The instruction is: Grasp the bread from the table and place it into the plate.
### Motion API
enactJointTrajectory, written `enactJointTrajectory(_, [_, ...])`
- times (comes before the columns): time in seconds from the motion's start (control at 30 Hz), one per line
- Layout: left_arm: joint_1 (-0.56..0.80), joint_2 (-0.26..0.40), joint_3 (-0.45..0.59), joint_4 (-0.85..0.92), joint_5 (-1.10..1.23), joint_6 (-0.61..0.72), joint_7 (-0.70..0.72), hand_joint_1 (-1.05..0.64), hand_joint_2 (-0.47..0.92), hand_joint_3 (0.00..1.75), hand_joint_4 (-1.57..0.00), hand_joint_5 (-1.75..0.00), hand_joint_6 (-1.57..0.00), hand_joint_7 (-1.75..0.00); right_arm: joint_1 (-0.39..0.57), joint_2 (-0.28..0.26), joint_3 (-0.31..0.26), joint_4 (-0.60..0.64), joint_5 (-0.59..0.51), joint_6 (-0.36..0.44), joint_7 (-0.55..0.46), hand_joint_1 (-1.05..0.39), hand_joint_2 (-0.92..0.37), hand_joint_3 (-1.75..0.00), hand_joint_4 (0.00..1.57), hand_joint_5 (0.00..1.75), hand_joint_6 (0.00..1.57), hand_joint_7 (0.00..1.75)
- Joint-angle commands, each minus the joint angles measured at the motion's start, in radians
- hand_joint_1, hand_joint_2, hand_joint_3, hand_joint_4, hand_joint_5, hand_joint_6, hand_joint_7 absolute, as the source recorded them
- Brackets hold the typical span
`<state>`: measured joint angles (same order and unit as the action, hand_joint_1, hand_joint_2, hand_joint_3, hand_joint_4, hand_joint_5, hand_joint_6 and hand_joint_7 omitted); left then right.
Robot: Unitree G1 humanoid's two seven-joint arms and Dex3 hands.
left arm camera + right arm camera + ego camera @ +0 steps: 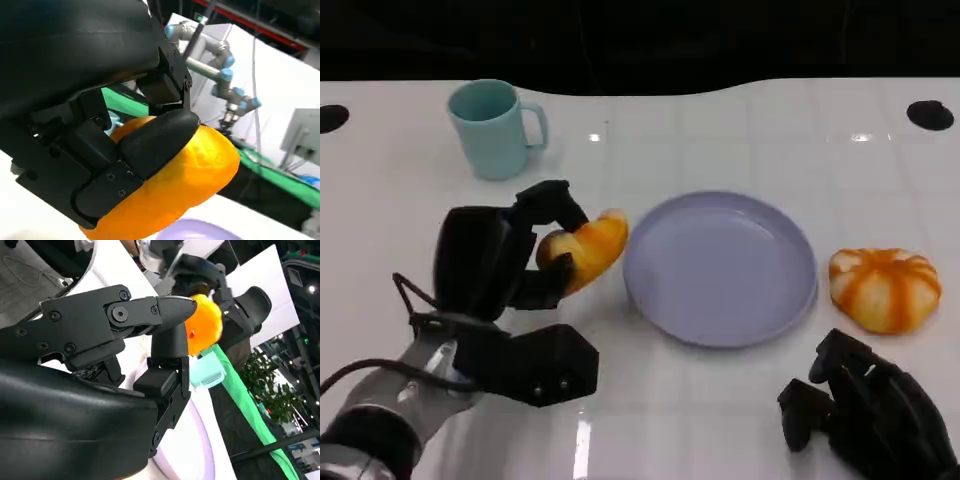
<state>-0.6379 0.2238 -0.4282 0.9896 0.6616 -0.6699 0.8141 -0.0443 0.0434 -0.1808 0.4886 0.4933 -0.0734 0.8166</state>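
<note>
step in hand: the carry. the left hand (510, 255) has its fingers closed around the bread (588, 248), which looks lifted off the table (720, 120), so grasping seems done and placing is not yet done.

bread: an orange-yellow roll, just beside the plate (720, 270) on the mug side, its tip near the plate's rim but not over the dish. in the left wrist view the bread (195, 175) fills the grip, one dark finger (155, 140) wrapped across its top, and a pale edge of the plate (195, 232) shows under it.

plate: lavender, round, nothing in it, sitting flat on the table.

right hand: the right hand (870, 410) rests low, near the plate on the side away from the mug; it holds nothing, and its fingers (125, 315) are closed together.

other things: a teal mug (495, 128) stands well beyond the plate, toward the far edge. a second, round orange bun (885, 288) lies just beside the plate, opposite the held bread.

next move, as a guess: shift the left hand sideways until the bread hangs over the middle of the plate, lower it, then let the fingers spread. the rim is the thing to clear; the bread looks soft and lopsided in the grip, so a low release should keep it from rolling out.
</note>
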Motion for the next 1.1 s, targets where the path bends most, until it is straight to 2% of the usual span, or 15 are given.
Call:
enactJointTrajectory(0.03, [-0.047, -0.027, 0.007, 0.000, 0.001, 0.012, -0.028, -0.97, 0.76, 1.50, -1.57, -1.75, -1.35, -1.75, -0.003, -0.013, -0.002, 0.007, -0.002, -0.008, 0.004, -0.57, -0.92, -0.24, 0.77, 1.73, 0.66, 1.49])
enactJointTrajectory(0.27, [-0.138, -0.100, -0.050, 0.090, 0.057, 0.018, -0.004, -0.97, 0.79, 1.40, -1.54, -1.75, -1.22, -1.75, -0.010, -0.014, -0.005, 0.027, 0.001, -0.015, 0.022, -0.57, -0.92, -0.24, 0.77, 1.73, 0.66, 1.49])
enactJointTrajectory(0.47, [-0.201, -0.164, -0.075, 0.151, 0.070, 0.031, -0.027, -0.97, 0.86, 1.27, -1.53, -1.75, -1.19, -1.75, -0.006, -0.012, -0.001, 0.025, -0.004, -0.018, 0.019, -0.56, -0.92, -0.24, 0.77, 1.72, 0.66, 1.49])
enactJointTrajectory(0.6, [-0.234, -0.202, -0.088, 0.192, 0.068, 0.051, -0.068, -0.96, 0.86, 1.22, -1.53, -1.75, -1.18, -1.75, -0.003, -0.011, 0.000, 0.019, -0.002, -0.010, 0.016, -0.57, -0.92, -0.23, 0.77, 1.73, 0.66, 1.48])
enactJointTrajectory(0.7, [-0.254, -0.229, -0.091, 0.224, 0.062, 0.067, -0.114, -0.96, 0.84, 1.17, -1.47, -1.75, -1.15, -1.75, 0.000, -0.010, 0.002, 0.015, -0.004, -0.016, 0.018, -0.56, -0.92, -0.24, 0.76, 1.73, 0.66, 1.49])
enactJointTrajectory(0.8, [-0.268, -0.248, -0.094, 0.244, 0.063, 0.096, -0.160, -0.96, 0.89, 1.13, -1.33, -1.75, -0.99, -1.75, 0.002, -0.009, 0.002, 0.013, -0.003, -0.016, 0.018, -0.56, -0.92, -0.25, 0.76, 1.73, 0.66, 1.50])
enactJointTrajectory(0.9, [-0.290, -0.250, -0.118, 0.250, 0.081, 0.157, -0.249, -0.95, 0.91, 0.99, -1.11, -1.75, -0.64, -1.75, 0.003, -0.007, 0.001, 0.012, 0.001, -0.011, 0.018, -0.56, -0.92, -0.24, 0.76, 1.73, 0.66, 1.50])
enactJointTrajectory(0.93, [-0.297, -0.248, -0.130, 0.249, 0.090, 0.175, -0.281, -0.97, 0.90, 0.95, -0.91, -1.75, -0.43, -1.75, 0.003, -0.007, 0.001, 0.013, 0.000, -0.015, 0.020, -0.56, -0.92, -0.24, 0.76, 1.73, 0.66, 1.49])
enactJointTrajectory(0.97, [-0.301, -0.247, -0.137, 0.247, 0.094, 0.187, -0.303, -0.99, 0.89, 0.91, -0.59, -1.75, -0.18, -1.74, 0.003, -0.007, 0.001, 0.014, -0.001, -0.018, 0.021, -0.56, -0.92, -0.24, 0.76, 1.73, 0.65, 1.49])
enactJointTrajectory(1.0, [-0.305, -0.244, -0.150, 0.246, 0.104, 0.201, -0.323, -1.00, 0.88, 0.90, -0.47, -1.75, -0.09, -1.73, 0.003, -0.007, 0.002, 0.014, -0.003, -0.021, 0.020, -0.56, -0.92, -0.25, 0.76, 1.72, 0.65, 1.49])
enactJointTrajectory(1.03, [-0.307, -0.241, -0.161, 0.244, 0.112, 0.211, -0.337, -1.02, 0.90, 0.82, -0.24, -1.75, -0.05, -1.54, 0.004, -0.007, 0.002, 0.013, -0.004, -0.021, 0.019, -0.56, -0.92, -0.25, 0.76, 1.72, 0.65, 1.49])
enactJointTrajectory(1.07, [-0.308, -0.237, -0.172, 0.242, 0.120, 0.220, -0.350, -1.03, 0.91, 0.75, -0.10, -1.66, -0.02, -1.24, 0.004, -0.007, 0.002, 0.012, -0.003, -0.021, 0.019, -0.56, -0.92, -0.25, 0.76, 1.72, 0.65, 1.49])
enactJointTrajectory(1.1, [-0.310, -0.234, -0.184, 0.240, 0.129, 0.234, -0.369, -1.04, 0.92, 0.72, -0.05, -1.57, -0.01, -1.02, 0.004, -0.007, 0.002, 0.013, -0.002, -0.020, 0.020, -0.57, -0.92, -0.25, 0.76, 1.72, 0.65, 1.49])
